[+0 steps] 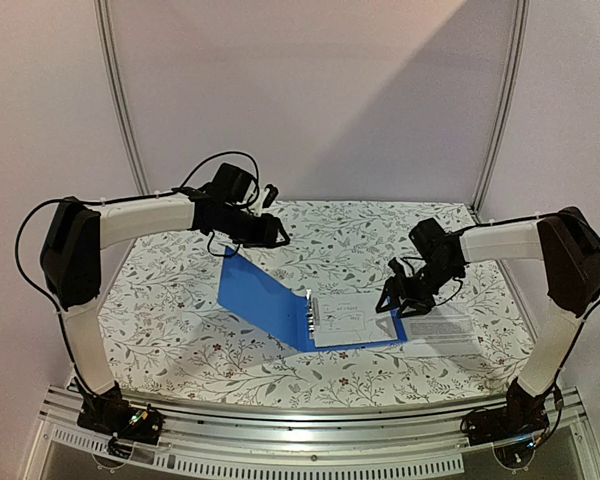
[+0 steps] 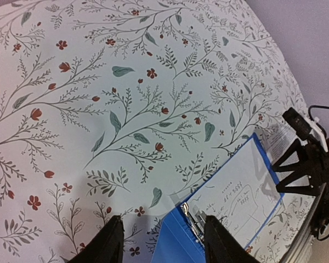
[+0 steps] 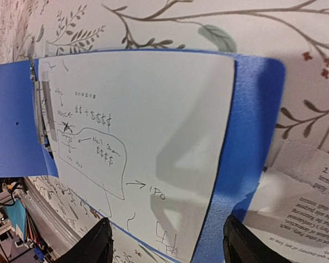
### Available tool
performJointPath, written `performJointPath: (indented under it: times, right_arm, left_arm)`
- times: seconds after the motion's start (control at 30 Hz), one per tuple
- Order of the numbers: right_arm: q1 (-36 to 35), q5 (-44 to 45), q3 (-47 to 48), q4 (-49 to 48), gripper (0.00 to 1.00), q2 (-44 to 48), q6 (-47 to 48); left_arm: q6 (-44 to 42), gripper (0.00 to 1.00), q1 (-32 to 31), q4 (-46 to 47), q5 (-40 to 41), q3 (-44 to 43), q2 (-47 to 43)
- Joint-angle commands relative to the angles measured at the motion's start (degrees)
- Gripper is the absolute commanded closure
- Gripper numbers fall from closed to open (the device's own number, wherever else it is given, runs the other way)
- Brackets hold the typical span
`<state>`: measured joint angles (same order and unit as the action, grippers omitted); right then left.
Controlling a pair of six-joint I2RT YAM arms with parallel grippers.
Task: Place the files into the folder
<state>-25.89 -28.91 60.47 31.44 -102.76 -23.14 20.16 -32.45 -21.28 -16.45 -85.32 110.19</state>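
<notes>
Plainly the files [image 1: 345,322] lie on the near half of the folder [image 3: 252,137], with the right fingers [image 3: 96,244] open just above them. Farther back, at ten o'clock, the left fingers [image 2: 112,241] stand apart astride the raised cover [image 1: 255,285]; a slip could drop it and skew the sheet

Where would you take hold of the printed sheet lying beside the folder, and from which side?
Its edge nearest the folder, with the right claw coming down from above. The sheet lies flat on the table, but that edge seems to curl up slightly, leaving room to get underneath.
</notes>
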Motion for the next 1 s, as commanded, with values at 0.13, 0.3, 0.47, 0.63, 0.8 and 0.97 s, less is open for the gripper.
performJointPath:
  times: [0.13, 0.3, 0.47, 0.63, 0.8, 0.97]
  right_arm:
    - [3.6, 9.7, 1.0, 6.7, 0.3, 5.8, 1.7]
    - [12.9, 13.1, -4.9, 5.1, 0.26, 12.6, 2.7]
    - [17.6, 21.7, -12.1, 2.0, 0.19, 19.3, 2.9]
    - [22.0, 22.5, -19.4, -3.2, 0.19, 21.7, 1.7]
    - [23.4, 23.3, -21.6, -6.6, 0.2, 21.9, 1.1]
    - [23.8, 27.8, -21.8, -7.3, 0.19, 22.0, 2.3]
  left_arm:
    - [-1.1, 0.48, 0.1, -1.3, 3.7, -1.6, -2.0]
    - [-4.4, 0.45, -6.1, -6.2, 11.0, -8.3, -4.8]
    - [-6.0, 0.43, -15.2, -9.1, 16.3, -11.8, -4.3]
    - [-1.3, 0.42, -22.9, -4.7, 15.8, -12.0, -0.1]
    - [2.4, 0.42, -28.2, -2.1, 13.1, -18.3, 8.8]
    - [5.3, 0.42, -30.0, -1.5, 11.1, -26.6, 18.9]
